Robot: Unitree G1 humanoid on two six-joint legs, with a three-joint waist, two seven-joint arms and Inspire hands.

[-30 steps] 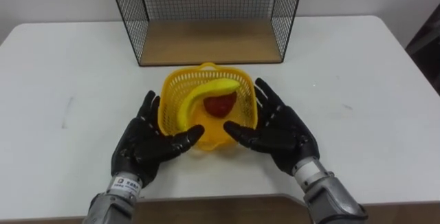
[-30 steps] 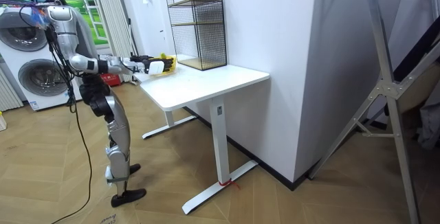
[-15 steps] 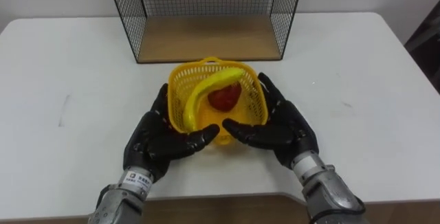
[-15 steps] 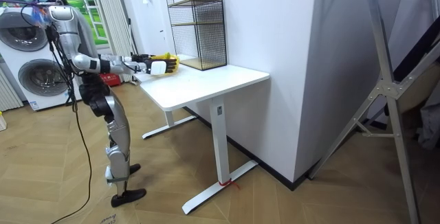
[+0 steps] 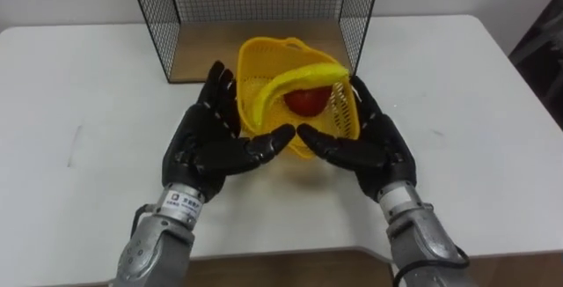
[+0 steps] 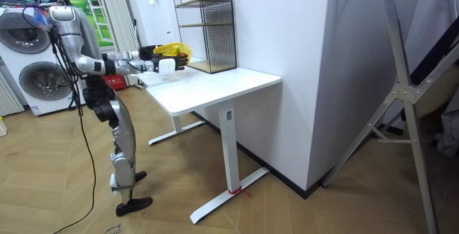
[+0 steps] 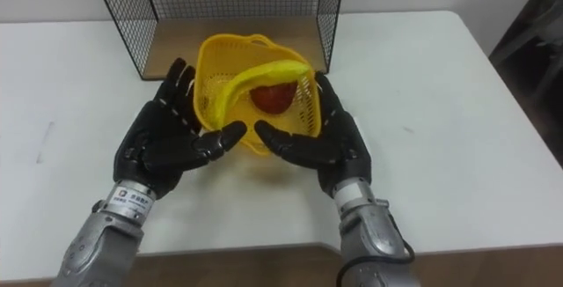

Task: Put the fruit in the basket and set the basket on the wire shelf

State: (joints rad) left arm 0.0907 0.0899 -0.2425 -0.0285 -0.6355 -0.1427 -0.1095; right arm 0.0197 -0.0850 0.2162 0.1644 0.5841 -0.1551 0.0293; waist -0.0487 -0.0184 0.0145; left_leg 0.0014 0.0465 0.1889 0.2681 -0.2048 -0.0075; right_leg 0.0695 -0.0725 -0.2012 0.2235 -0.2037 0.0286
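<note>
between my two palms sits the yellow plastic lattice basket, raised clear of the white table and tipped, its mouth leaning back toward me as far as i can tell. left hand and right hand are both flat, fingers straight and fanned, pressed against the basket's opposite sides, with the thumbs reaching inward beneath its near edge. i judge that's a squeeze-and-cradle hold: side pressure carries it, thumbs stop it dropping, and the open top stays free. inside, the curved yellow banana lies across the top and the round red fruit rests under it, nearer the right palm, so the fruit step looks done to me. just beyond my fingertips stands the black wire shelf with a wooden floor, its open front facing the hands, which is why the basket is held here. next i'd level it and push forward between the mesh walls; that tilt could let the banana slide out
</note>
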